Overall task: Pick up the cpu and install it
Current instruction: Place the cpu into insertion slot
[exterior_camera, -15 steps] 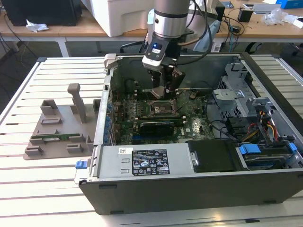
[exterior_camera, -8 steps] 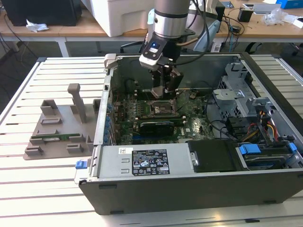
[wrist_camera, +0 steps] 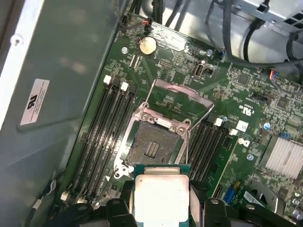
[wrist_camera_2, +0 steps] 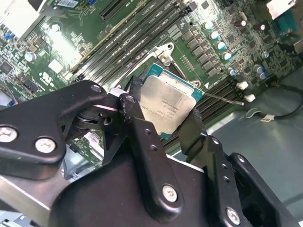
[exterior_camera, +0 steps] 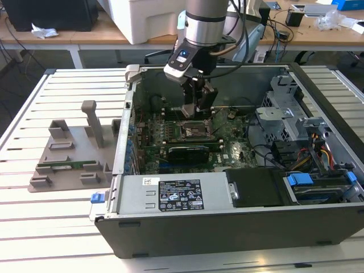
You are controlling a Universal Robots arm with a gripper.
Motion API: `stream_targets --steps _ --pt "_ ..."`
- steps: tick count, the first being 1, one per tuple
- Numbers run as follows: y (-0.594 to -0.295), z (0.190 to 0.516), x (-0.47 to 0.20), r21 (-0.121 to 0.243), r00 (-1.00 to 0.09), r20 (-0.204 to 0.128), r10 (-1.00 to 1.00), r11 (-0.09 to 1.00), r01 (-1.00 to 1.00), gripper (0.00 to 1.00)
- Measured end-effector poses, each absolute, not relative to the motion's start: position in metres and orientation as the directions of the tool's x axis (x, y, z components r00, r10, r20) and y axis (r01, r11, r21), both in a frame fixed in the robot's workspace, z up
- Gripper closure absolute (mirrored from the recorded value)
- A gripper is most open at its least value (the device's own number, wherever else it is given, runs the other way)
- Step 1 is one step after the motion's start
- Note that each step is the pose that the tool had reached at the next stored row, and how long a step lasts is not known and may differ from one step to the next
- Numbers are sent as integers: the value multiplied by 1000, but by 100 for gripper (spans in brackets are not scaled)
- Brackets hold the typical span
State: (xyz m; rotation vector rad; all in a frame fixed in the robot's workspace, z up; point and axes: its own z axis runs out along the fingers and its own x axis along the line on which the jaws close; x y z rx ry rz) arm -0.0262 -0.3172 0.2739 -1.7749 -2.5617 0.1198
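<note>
One cpu (wrist_camera_2: 169,105) is clamped by two opposite edges between the fingers of the gripper (exterior_camera: 196,110), with its silvery lid facing the wrist. It hangs inside the computer case (exterior_camera: 227,227) over the motherboard (wrist_camera: 246,109), clear of the open socket (wrist_camera: 154,146), whose load plate (wrist_camera: 182,97) is raised. The socket lies below the chip, just past its free edge. The chip is square, with no long axis, and its edges look turned somewhat from the socket's.
</note>
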Motion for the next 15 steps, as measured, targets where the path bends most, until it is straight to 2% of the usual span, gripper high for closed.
stream_targets --steps 15 --pt "-317 274 -26 -78 -176 -32 984 173 982 45"
